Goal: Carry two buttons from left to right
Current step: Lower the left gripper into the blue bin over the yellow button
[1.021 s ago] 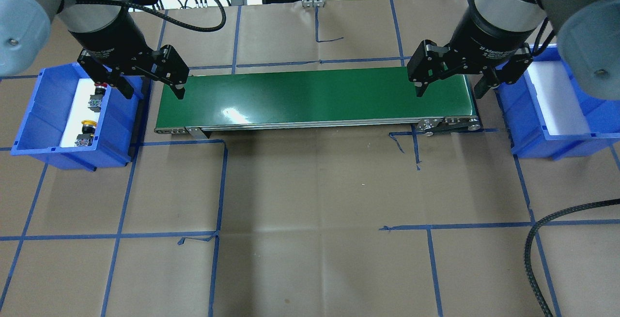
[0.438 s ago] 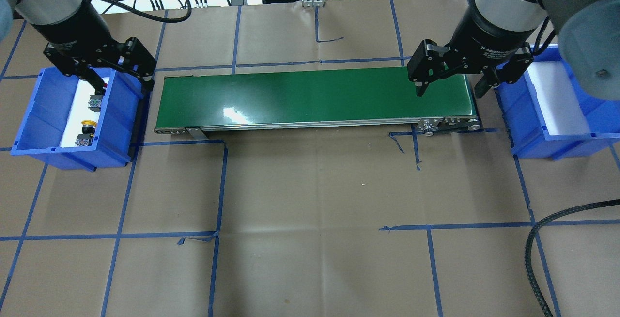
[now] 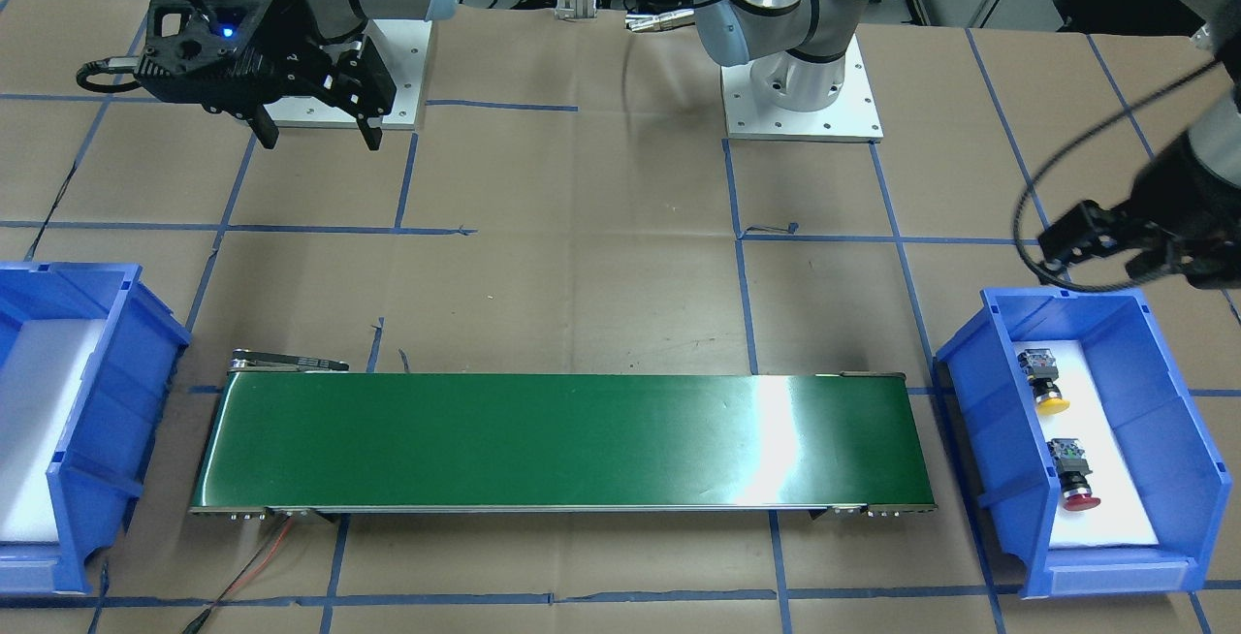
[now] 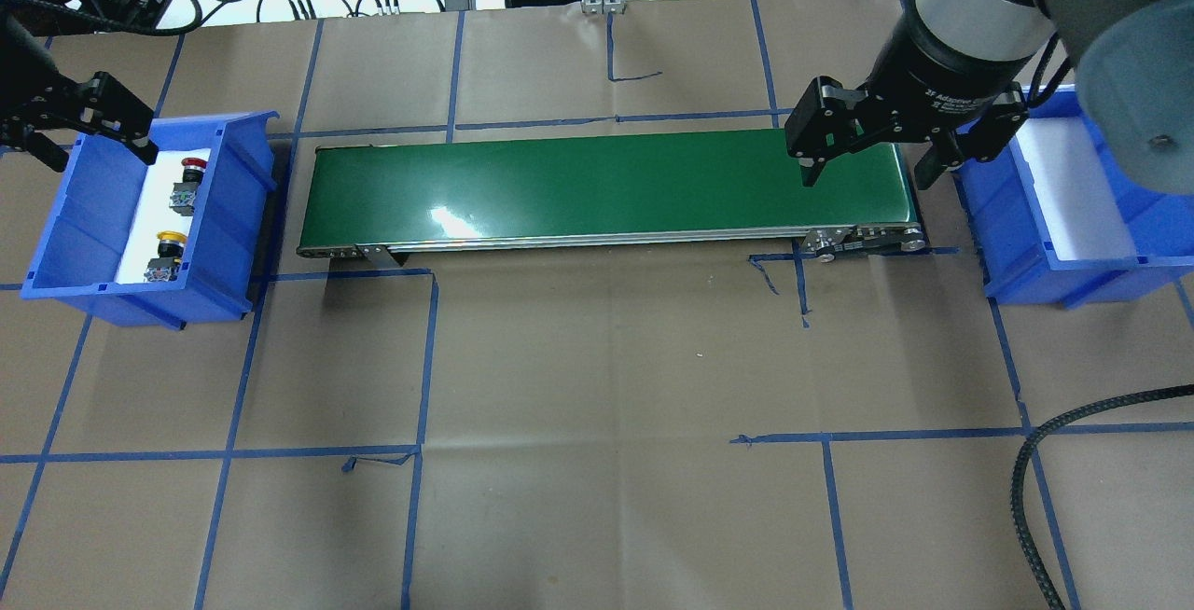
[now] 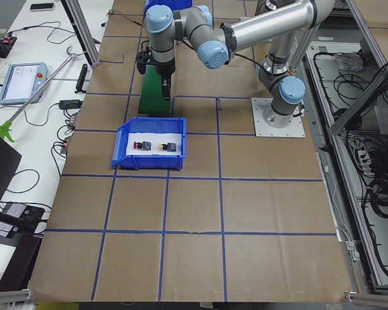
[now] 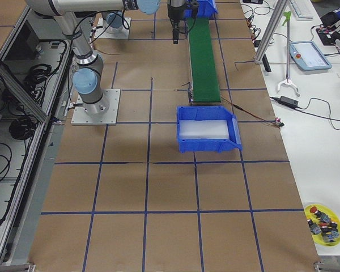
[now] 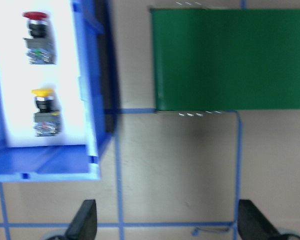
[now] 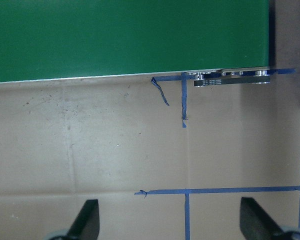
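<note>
Overhead exterior shows the left gripper (image 4: 101,155) at the far-left rim of the left bin (image 4: 93,218). Its jaws are spread wide and hold nothing. Both buttons lie inside this bin on its white liner, apart from the gripper. The red button (image 4: 187,183) is at about 4 o'clock from the fingertips and the yellow button (image 4: 165,254) at about 5 o'clock. Neither touches the other, and each lies on its side with its cap towards 12 o'clock.

In the left wrist view the two fingertips (image 7: 85,222) stand far apart at the bottom edge, with the buttons up at 10 to 11 o'clock. That picture is blurred, but the grey blocks still show some detail.

The right gripper (image 4: 867,179) hangs over the 3 o'clock end of the green conveyor belt (image 4: 606,186), jaws wide and empty. The right bin (image 4: 1082,279) is beside it.

Most of the left arm runs off the overhead frame's left edge. In the front-facing view its gripper is cut by the right border.
</note>
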Motion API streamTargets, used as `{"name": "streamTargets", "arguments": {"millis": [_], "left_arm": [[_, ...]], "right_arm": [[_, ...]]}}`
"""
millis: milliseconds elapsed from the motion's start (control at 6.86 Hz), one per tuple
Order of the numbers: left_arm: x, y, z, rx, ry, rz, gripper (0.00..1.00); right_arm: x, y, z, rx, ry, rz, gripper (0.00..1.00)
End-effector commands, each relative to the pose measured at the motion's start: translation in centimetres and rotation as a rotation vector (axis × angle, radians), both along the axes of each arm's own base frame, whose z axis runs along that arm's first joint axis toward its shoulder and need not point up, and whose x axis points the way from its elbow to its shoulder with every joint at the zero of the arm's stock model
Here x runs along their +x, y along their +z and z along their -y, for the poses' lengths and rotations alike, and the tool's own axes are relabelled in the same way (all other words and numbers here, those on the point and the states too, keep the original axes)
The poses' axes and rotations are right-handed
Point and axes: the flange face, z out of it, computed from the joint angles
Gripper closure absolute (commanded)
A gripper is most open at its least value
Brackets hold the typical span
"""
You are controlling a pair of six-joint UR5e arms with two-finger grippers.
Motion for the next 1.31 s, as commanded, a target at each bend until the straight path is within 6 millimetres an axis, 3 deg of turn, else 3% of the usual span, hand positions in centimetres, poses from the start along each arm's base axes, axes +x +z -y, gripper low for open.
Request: {"name": "streamTargets", "arguments": {"millis": [0, 583, 1167], "left_arm": [[6.8, -3.2, 0.1, 0.015, -0.012, -0.005, 0.0], [8.1, -9.9, 1.7, 0.009, -0.041, -0.013, 0.0], [8.0, -19.5, 1.5, -0.006, -0.087, -0.006, 0.01]], "right_arm": [[0.0, -0.1, 0.0, 0.002, 0.0, 0.001, 0.0], [0.0, -0.2, 0.0, 0.005, 0.0, 0.001, 0.0], [0.0, -0.2, 0.0, 0.005, 0.0, 0.002, 0.0]]}}
